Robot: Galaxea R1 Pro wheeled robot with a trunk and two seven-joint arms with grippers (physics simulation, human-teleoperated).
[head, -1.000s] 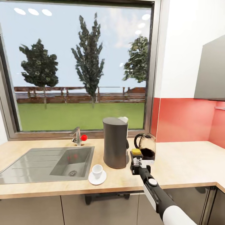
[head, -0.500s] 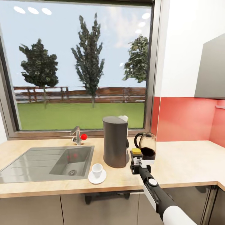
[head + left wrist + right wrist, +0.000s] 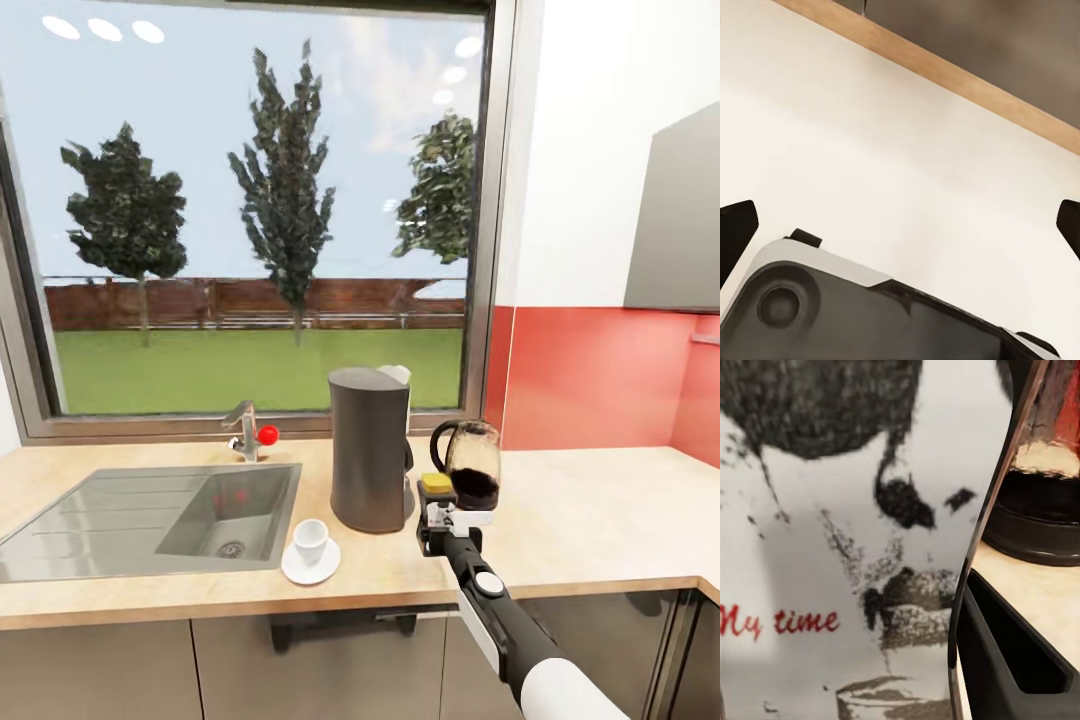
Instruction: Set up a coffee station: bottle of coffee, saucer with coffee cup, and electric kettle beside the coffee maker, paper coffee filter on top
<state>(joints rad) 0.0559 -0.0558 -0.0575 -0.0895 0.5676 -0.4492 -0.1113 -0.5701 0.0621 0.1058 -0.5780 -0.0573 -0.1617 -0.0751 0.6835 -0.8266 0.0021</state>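
Low and right of centre in the head view, the right hand (image 3: pixel 437 520) grips the bottle of coffee (image 3: pixel 436 492) between the coffee maker (image 3: pixel 370 450) and the electric kettle (image 3: pixel 469 465), so a careless release could tip it or knock either neighbour.

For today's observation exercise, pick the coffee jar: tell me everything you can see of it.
The coffee jar is a small glass jar with a yellow lid, standing upright at the counter just right of the coffee maker and in front of the glass kettle. The right claw is closed around its body. The right wrist view shows its pale label up close, with dark print and red words reading "My time".
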